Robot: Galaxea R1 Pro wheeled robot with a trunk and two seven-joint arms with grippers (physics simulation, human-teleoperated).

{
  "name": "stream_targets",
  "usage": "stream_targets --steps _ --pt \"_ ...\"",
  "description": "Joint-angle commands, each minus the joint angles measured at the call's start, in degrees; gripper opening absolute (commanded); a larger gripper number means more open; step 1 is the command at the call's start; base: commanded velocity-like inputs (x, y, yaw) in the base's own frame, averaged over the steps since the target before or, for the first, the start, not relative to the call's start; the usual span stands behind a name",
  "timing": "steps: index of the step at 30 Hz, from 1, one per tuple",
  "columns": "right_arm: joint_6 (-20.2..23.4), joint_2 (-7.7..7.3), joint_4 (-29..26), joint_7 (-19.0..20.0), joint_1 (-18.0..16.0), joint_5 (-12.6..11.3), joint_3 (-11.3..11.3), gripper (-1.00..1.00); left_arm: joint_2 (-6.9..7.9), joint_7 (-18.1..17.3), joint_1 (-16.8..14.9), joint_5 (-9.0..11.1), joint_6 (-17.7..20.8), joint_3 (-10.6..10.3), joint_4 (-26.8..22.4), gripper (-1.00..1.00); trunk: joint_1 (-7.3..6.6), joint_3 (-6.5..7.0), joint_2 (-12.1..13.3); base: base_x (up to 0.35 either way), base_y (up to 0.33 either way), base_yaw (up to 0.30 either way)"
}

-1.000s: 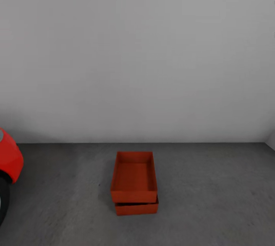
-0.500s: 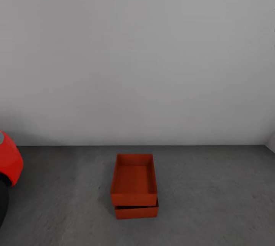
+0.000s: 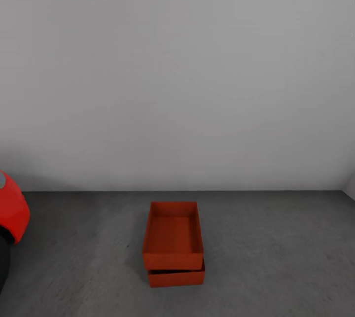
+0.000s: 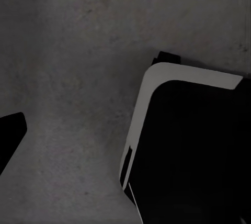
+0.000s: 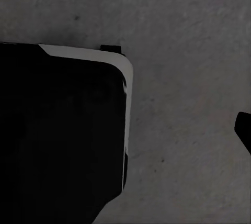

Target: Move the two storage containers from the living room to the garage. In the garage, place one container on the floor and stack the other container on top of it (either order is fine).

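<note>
Two storage containers stand stacked on the garage floor (image 3: 276, 258), near the foot of the back wall (image 3: 177, 75): the upper container (image 3: 172, 235) rests on the lower container (image 3: 176, 277), slightly offset. A red car (image 3: 11, 218) sits at the left edge of the floor. Both containers look rigid, light and thin-walled; the long-side rims are the likely hold. Gripper opening cannot be determined for either arm; the wrist views show concrete and dark robot bodywork (image 4: 193, 150), with nothing held in view.

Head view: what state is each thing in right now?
Upper storage container: open-topped, empty, stacked on the lower one, slightly offset.
Lower storage container: on the concrete floor, mostly covered.
Red car: parked at left, apart from the stack.
</note>
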Motion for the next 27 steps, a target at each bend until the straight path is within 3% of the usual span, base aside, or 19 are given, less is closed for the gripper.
stream_targets --steps 1,7,27 --pt "-0.64 -0.06 0.18 0.47 0.11 -1.55 0.44 1.00 -0.09 -0.02 0.00 0.44 -0.22 -0.49 0.00 1.00 0.01 0.01 -0.06 0.000 0.000 0.000" --pt "-1.07 -0.18 0.17 1.44 0.40 -3.28 0.38 1.00 -0.43 -0.17 0.06 0.47 -0.34 -0.28 -0.11 1.00 0.01 0.56 -0.06 0.000 0.000 0.000" --pt "-1.14 -0.20 0.17 1.52 0.45 -3.62 0.40 1.00 -0.46 -0.19 0.07 0.09 -3.53 -0.37 -0.36 1.00 0.01 2.40 -0.06 0.000 0.000 0.000"
